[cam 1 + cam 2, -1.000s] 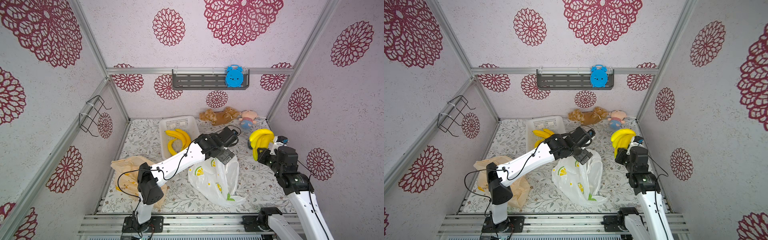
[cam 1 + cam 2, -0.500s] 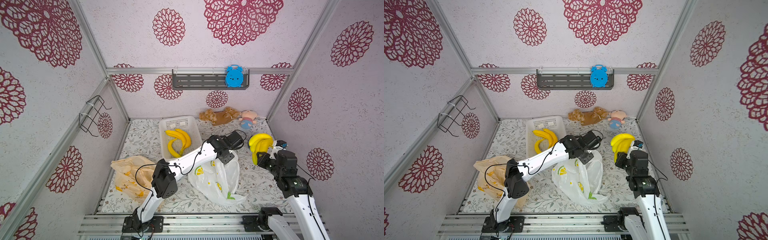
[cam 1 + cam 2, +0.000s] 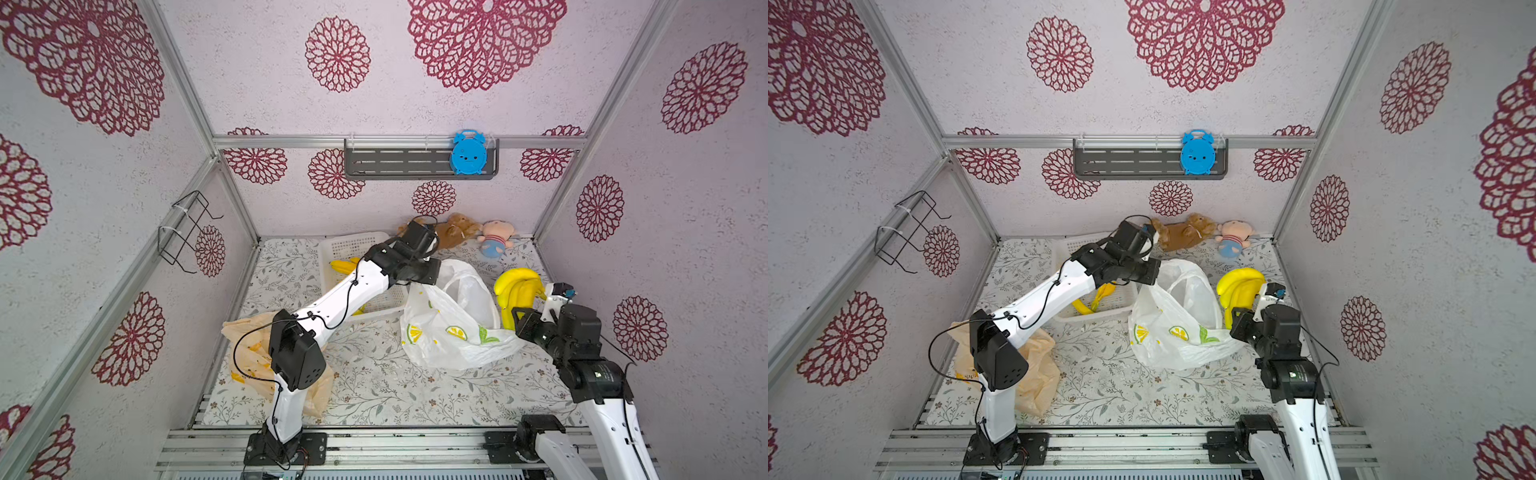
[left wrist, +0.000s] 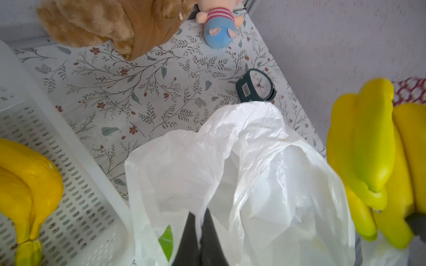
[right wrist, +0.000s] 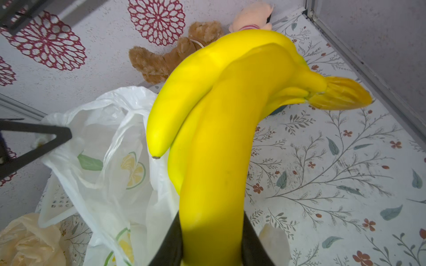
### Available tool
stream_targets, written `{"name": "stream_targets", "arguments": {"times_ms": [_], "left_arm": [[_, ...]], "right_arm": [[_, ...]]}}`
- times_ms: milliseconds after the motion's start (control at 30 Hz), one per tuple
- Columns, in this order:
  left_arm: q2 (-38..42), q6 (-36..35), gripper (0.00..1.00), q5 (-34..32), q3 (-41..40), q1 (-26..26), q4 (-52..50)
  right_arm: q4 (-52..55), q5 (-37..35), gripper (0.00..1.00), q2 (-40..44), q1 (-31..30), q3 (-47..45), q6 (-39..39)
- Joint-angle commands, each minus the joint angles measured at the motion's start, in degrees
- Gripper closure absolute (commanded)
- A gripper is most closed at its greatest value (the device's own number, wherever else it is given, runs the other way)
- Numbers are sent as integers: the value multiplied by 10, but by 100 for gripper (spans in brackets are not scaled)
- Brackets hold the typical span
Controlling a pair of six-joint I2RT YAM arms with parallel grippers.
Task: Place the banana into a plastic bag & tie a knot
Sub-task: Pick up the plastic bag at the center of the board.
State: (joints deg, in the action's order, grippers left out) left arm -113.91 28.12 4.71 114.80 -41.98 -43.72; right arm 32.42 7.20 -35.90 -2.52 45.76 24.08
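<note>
**Risks, left to right.** The left end effector (image 4: 200,230) is clenched on a thin fold at the rim of the white plastic bag (image 3: 451,328), holding one side of the mouth up off the worktop (image 3: 374,386). We judge the pinch slender: slick film could slide out if the bag is tugged, and the mouth would collapse. Only that side is raised. The near lip sags, so the opening may fold shut under a descending load.

The banana bunch (image 3: 517,291) is not yet in the bag. It hangs in the air just beside the mouth, grasped at the end away from its stem by the right end effector (image 5: 211,235). Held by one end, the wide bunch could pivot in the grip — or its curved tips could snag the film and drag it from the left pinch.

**Surroundings, left to right.** A crumpled peach bag (image 3: 249,353) lies by the left arm's base, well apart. The white basket (image 3: 353,249), holding spare bananas (image 3: 343,266), stands just beside the bag — in our judgement no obstacle. A teddy bear (image 3: 453,228) and a pig doll (image 3: 496,243) lie by the back wall. A dark alarm clock (image 4: 255,86) sits just behind the bag, near the bunch.
</note>
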Motion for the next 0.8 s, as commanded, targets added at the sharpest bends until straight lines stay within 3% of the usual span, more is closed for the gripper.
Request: {"name": "stream_targets", "arguments": {"times_ms": [0, 267, 433, 567, 667, 767], "left_arm": [[31, 59, 100, 72, -13, 18, 72], [85, 89, 100, 112, -122, 65, 144], [119, 95, 100, 132, -187, 80, 184], [132, 96, 100, 141, -223, 88, 209], [136, 95, 100, 145, -239, 90, 217], [140, 93, 100, 133, -253, 92, 223]], "right_arm": [[-10, 49, 100, 30, 2, 20, -4], [-20, 274, 100, 61, 3, 15, 44], [42, 191, 100, 91, 3, 68, 39], [40, 185, 100, 91, 2, 97, 45], [64, 117, 100, 90, 3, 111, 41], [49, 132, 100, 85, 2, 107, 51]]}}
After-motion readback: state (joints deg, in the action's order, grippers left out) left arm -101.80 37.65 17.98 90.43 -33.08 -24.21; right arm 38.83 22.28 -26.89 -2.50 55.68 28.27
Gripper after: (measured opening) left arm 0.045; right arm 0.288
